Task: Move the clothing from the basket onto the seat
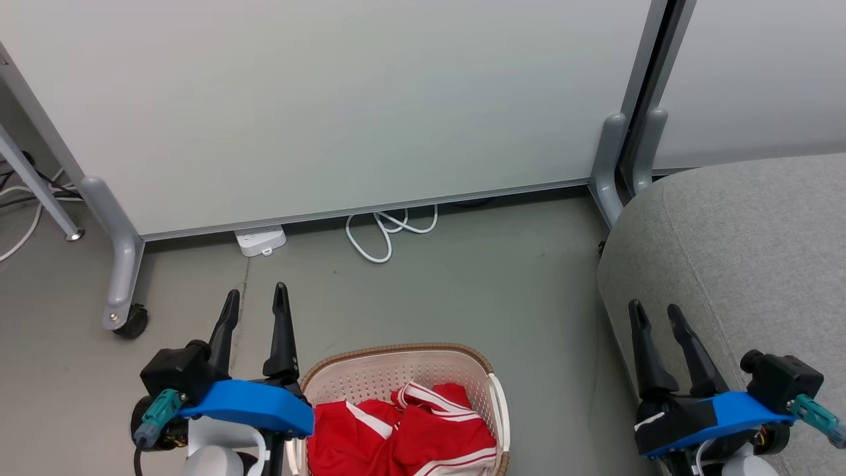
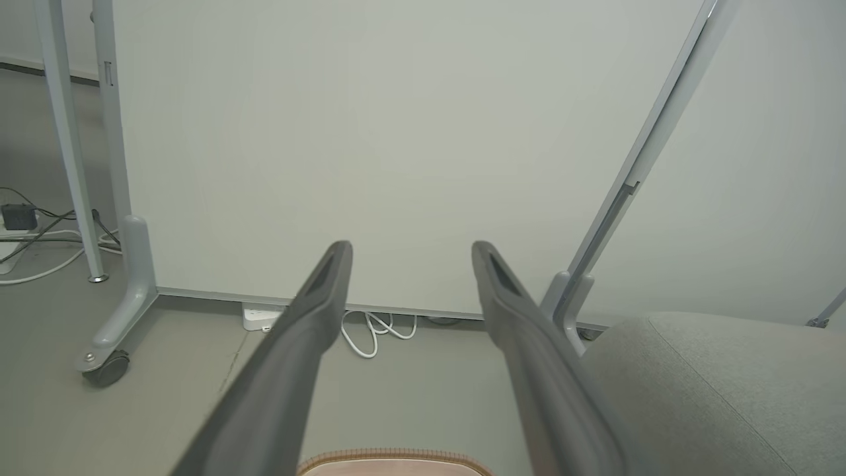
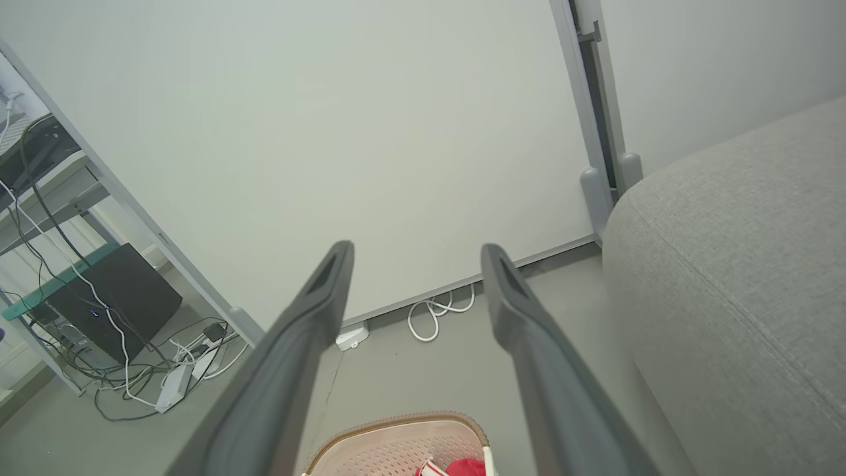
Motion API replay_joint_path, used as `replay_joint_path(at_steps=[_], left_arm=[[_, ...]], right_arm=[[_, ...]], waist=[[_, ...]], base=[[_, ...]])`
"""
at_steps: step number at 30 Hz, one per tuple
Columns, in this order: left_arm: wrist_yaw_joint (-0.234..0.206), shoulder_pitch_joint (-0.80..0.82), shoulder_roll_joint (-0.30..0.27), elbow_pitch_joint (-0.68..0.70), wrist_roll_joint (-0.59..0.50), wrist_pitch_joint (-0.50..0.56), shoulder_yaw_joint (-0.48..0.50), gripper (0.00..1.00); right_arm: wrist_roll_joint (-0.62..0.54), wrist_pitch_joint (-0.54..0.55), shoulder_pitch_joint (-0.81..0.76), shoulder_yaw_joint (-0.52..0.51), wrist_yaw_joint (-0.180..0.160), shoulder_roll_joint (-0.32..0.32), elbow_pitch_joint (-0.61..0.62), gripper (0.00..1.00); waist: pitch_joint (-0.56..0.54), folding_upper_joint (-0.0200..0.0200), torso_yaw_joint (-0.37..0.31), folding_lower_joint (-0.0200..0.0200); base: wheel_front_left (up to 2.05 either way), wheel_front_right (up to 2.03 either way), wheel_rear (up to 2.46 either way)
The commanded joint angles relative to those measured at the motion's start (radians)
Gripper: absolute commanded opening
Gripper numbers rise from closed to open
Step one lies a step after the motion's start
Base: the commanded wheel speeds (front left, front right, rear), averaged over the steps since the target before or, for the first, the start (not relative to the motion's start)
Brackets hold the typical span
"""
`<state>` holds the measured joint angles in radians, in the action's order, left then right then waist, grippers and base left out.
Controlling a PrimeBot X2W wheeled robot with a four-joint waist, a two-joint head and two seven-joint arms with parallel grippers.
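Observation:
Red clothing (image 1: 410, 430) with white stripes lies bunched in the cream basket (image 1: 370, 370) on the floor at the bottom middle of the head view. A scrap of the clothing (image 3: 462, 468) shows in the basket (image 3: 390, 444) in the right wrist view, and the brown rim of the basket (image 2: 396, 457) peeks in at the bottom of the left wrist view. My left gripper (image 1: 256, 297) is open just left of the basket, above the floor. My right gripper (image 1: 655, 314) is open over the edge of the grey seat (image 1: 747, 251), to the basket's right. The seat (image 3: 740, 277) also fills the right side of the right wrist view.
A white partition panel (image 1: 330, 106) on castor feet (image 1: 122, 311) stands close behind the basket. A white power strip (image 1: 261, 239) and looped cable (image 1: 386, 231) lie at its base. More cables and a black box (image 3: 112, 297) sit at the far left.

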<state>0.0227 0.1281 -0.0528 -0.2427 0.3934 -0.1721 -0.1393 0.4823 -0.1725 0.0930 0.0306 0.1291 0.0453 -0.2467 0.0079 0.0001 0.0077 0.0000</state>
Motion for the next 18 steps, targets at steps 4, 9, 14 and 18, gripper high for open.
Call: replay_joint_path(at_steps=[4, 9, 14, 18], left_arm=[[0.0, 0.024, -0.006, -0.003, -0.054, -0.018, -0.009, 1.0], [0.003, 0.022, -0.006, -0.016, -0.096, -0.029, -0.014, 1.0], [0.009, 0.022, -0.006, -0.029, -0.135, -0.039, -0.018, 1.0], [0.011, 0.025, -0.005, -0.041, -0.164, -0.048, -0.019, 1.0]], right_arm=[[-0.053, -0.017, 0.002, 0.007, 0.002, 0.007, 0.0, 1.0], [-0.098, -0.029, 0.001, 0.012, 0.002, 0.007, -0.006, 1.0], [-0.14, -0.039, 0.0, 0.016, 0.002, 0.007, -0.012, 1.0], [-0.175, -0.047, 0.002, 0.019, 0.002, 0.007, -0.018, 1.0]], waist=[[-0.001, -0.0001, 0.001, 0.0], [-0.001, -0.0001, 0.003, 0.0], [-0.001, -0.0001, 0.004, 0.0], [0.0, -0.0001, 0.005, 0.0]], base=[[0.0, 0.0, 0.0], [0.0, 0.0, 0.0], [0.0, 0.0, 0.0], [0.0, 0.0, 0.0]])
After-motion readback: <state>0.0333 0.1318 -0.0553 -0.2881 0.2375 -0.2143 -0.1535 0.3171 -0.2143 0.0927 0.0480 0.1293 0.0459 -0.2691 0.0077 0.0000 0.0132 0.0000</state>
